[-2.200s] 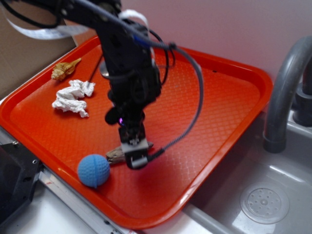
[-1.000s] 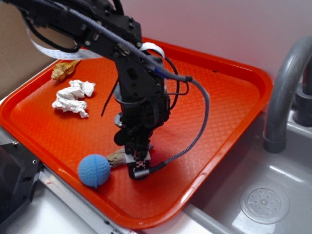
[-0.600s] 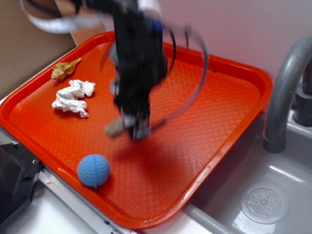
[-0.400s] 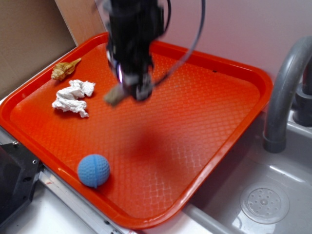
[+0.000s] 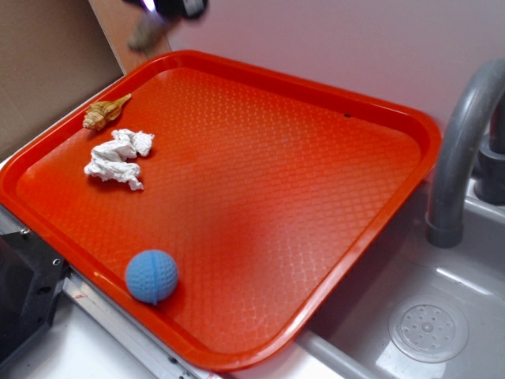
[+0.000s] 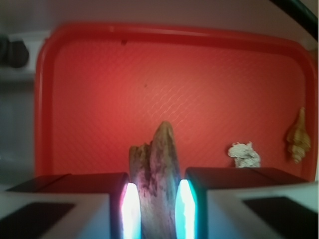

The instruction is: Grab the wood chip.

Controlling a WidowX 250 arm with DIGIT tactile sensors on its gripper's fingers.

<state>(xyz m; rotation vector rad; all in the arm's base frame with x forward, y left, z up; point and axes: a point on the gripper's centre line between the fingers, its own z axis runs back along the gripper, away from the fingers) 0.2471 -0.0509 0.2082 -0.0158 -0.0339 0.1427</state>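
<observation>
Two glowing fingers of the gripper (image 6: 155,211) pinched the wood chip (image 6: 155,174) between them in the wrist view, its jagged tip standing up above the pads, and in the exterior view the same chip (image 5: 146,33) showed blurred at the far left top edge, high above the orange tray (image 5: 394,197). Three things lay on that tray: a tan spiral seashell (image 5: 105,112) near the far left rim, a crumpled white paper wad (image 5: 117,158) just beside it, and a blue ball (image 5: 151,275) near the front rim, well apart from both.
</observation>
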